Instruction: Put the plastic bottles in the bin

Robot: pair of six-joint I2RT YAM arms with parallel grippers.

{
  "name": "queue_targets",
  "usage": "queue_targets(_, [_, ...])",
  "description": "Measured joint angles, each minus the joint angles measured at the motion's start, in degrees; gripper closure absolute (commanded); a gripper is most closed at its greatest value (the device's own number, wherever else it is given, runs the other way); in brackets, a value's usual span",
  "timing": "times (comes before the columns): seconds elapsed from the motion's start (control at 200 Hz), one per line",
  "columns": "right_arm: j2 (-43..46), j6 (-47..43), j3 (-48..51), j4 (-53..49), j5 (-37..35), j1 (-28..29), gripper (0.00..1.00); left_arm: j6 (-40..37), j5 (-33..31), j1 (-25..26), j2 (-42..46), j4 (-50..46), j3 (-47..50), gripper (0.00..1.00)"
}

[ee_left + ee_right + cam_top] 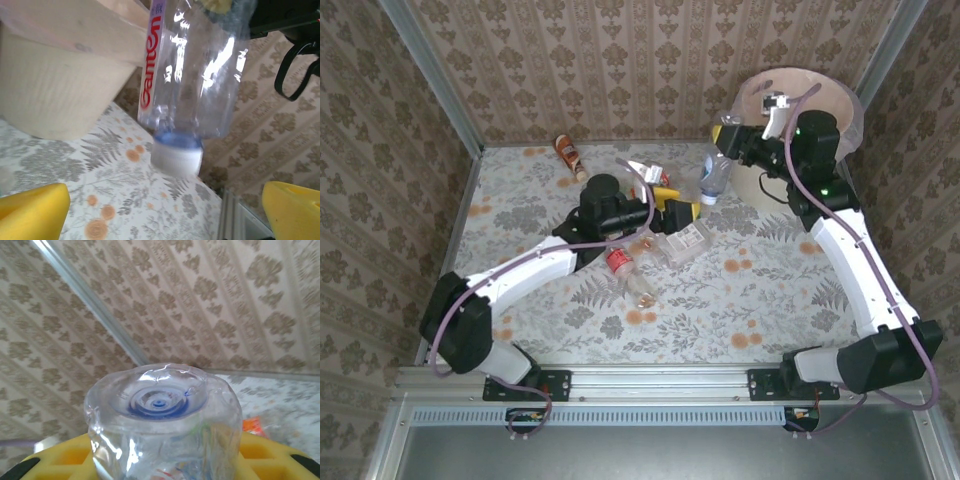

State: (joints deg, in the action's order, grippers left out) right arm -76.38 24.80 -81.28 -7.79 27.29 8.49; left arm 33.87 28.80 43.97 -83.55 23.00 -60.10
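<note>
Floral-print table, patterned wallpaper walls on three sides.

Far left at the back: one orange-labelled bottle, lying alone. Mid-table, my left gripper hangs well above the table with its fingers spread wide and nothing between them. It sits above the loose bottles, which lie flat in a cluster, some crushed.

Right of that is the held bottle: clear, white cap, long axis near vertical, cap down. My right gripper is clamped on its upper body, with the base end poking up past the fingers in the right wrist view.

The bin is at the far right corner. The bottle hangs outside the bin's left wall, just beside it and below rim level. My judgement: it needs to lift and carry right over the rim before release. The right arm is the nearer one; risk is the cap clipping the rim or the bag.
</note>
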Motion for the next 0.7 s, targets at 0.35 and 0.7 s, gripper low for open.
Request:
queue_targets(0.35, [-9.05, -8.90, -19.45, -8.48, -10.45, -8.35, 0.54, -4.00, -15.37, -0.24, 11.13, -7.98, 6.05, 0.00])
queue_targets(0.7, [-22.86, -17.07, -40.17, -17.29, -27.69, -10.01, 0.51, -4.09, -26.21, -0.57, 15.72, -12.76, 9.99, 0.00])
